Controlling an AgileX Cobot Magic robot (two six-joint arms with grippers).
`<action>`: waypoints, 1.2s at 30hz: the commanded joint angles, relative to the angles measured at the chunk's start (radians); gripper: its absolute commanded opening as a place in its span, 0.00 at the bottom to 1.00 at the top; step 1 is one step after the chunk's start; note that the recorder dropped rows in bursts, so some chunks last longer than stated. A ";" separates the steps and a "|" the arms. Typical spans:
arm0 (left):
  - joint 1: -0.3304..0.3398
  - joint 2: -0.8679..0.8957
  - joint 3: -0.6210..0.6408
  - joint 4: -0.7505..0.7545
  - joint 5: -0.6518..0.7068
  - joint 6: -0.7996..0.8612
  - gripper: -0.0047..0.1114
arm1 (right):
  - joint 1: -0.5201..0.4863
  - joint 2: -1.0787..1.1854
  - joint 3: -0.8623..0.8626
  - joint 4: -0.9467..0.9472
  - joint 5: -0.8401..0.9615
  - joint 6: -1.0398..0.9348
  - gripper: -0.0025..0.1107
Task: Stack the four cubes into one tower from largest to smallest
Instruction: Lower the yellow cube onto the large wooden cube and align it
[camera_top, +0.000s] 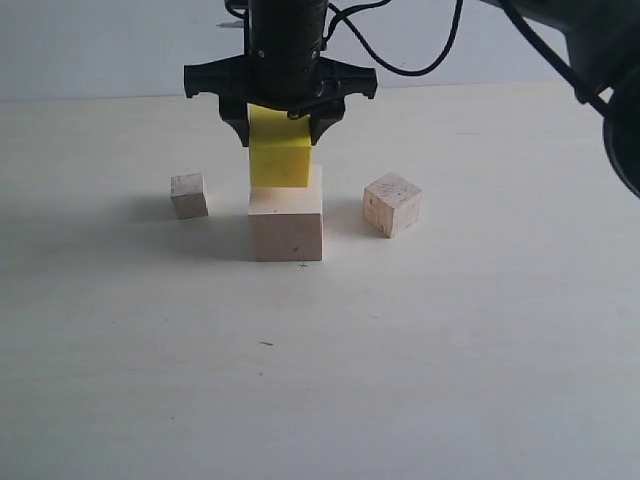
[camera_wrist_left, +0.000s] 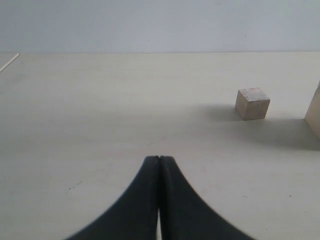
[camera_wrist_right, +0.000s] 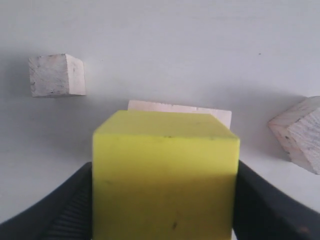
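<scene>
Yellow cube (camera_top: 280, 162) clamped in right pincer (camera_top: 282, 134).

I work at what looks like a robotics lab bench: a plain off-white tabletop (camera_top: 450, 380) set against a blank pale wall (camera_top: 100, 50), black cables (camera_top: 408, 73) looping off my arm (camera_top: 288, 35) above it, and a few small bare-wood cubes (camera_top: 392, 204) standing on it in a row.

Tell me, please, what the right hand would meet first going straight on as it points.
The right hand, gripping the bright yellow cube, would likely press it onto the large pale wooden cube below.
</scene>
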 joint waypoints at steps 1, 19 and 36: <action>-0.008 -0.006 0.003 -0.008 -0.008 0.001 0.04 | -0.006 -0.023 -0.007 -0.014 -0.006 -0.007 0.02; -0.008 -0.006 0.003 -0.008 -0.008 0.001 0.04 | -0.006 -0.016 -0.007 -0.019 -0.006 -0.022 0.02; -0.008 -0.006 0.003 -0.008 -0.008 0.001 0.04 | -0.009 -0.036 0.053 -0.022 -0.006 -0.047 0.02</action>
